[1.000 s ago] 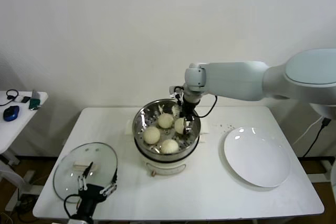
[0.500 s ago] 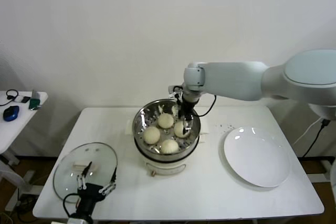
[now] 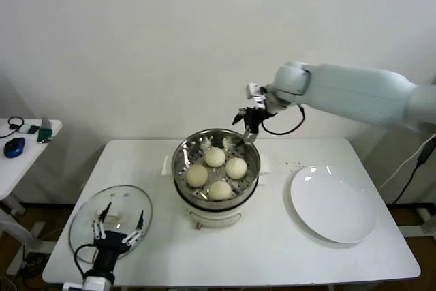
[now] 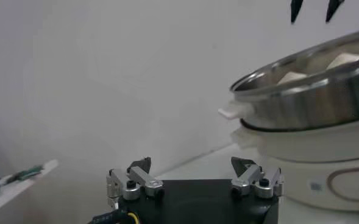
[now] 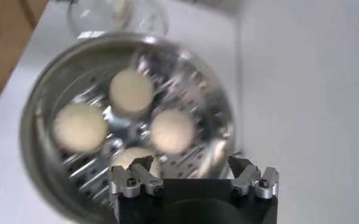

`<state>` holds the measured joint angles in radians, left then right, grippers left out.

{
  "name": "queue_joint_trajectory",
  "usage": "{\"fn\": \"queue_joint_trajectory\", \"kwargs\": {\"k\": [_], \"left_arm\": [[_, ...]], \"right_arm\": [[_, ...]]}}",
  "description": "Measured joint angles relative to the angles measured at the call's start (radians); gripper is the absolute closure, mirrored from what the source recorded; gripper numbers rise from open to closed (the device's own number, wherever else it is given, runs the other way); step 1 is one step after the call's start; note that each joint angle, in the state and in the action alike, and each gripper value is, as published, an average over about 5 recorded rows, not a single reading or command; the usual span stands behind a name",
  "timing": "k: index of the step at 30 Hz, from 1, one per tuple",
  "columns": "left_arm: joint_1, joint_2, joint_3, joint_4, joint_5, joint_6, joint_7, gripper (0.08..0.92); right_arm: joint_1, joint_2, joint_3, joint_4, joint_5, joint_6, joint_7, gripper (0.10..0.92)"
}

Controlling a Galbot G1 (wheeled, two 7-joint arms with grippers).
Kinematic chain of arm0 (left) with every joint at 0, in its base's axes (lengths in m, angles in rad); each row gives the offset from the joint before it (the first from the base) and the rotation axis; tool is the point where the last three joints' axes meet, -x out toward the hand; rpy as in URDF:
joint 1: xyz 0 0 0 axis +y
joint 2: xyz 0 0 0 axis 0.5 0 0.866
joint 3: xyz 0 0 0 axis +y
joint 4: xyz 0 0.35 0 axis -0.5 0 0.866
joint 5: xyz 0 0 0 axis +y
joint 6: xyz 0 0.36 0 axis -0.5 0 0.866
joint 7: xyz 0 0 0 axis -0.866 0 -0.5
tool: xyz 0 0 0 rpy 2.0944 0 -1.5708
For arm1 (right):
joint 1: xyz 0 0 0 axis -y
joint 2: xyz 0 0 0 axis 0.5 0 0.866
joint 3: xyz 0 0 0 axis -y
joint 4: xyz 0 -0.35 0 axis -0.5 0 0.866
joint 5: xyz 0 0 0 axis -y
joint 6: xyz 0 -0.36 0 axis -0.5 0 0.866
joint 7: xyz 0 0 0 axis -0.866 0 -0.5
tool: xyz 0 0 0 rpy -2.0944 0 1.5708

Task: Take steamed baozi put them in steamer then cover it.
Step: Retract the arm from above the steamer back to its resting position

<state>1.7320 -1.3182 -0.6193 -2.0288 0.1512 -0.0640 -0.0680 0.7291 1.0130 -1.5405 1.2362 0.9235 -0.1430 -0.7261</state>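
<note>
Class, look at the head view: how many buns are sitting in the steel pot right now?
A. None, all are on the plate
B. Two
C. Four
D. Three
C: four buns lie in the pot, while the white plate is bare and the glass lid is on the table.

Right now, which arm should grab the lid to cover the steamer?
Left. Its open tool hovers well above the glass lid. The right tool, open and empty, is above the steamer, where four baozi already sit.
</note>
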Motion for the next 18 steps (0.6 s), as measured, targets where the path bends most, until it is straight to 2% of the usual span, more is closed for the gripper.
{"fn": "queue_joint_trajectory", "kwargs": {"k": [9,18], "left_arm": [[-0.012,-0.019,0.005,0.008,0.092,0.057,-0.026,0.177],[-0.013,-0.034,0.019,-0.005,0.196,0.112,-0.049,0.177]], "right_arm": [[-0.318,-0.226,0.373,0.117,-0.033,0.168,0.267,0.203],[-0.753,-0.329,0.861,0.225,-0.077,0.265,0.508,0.203]]}}
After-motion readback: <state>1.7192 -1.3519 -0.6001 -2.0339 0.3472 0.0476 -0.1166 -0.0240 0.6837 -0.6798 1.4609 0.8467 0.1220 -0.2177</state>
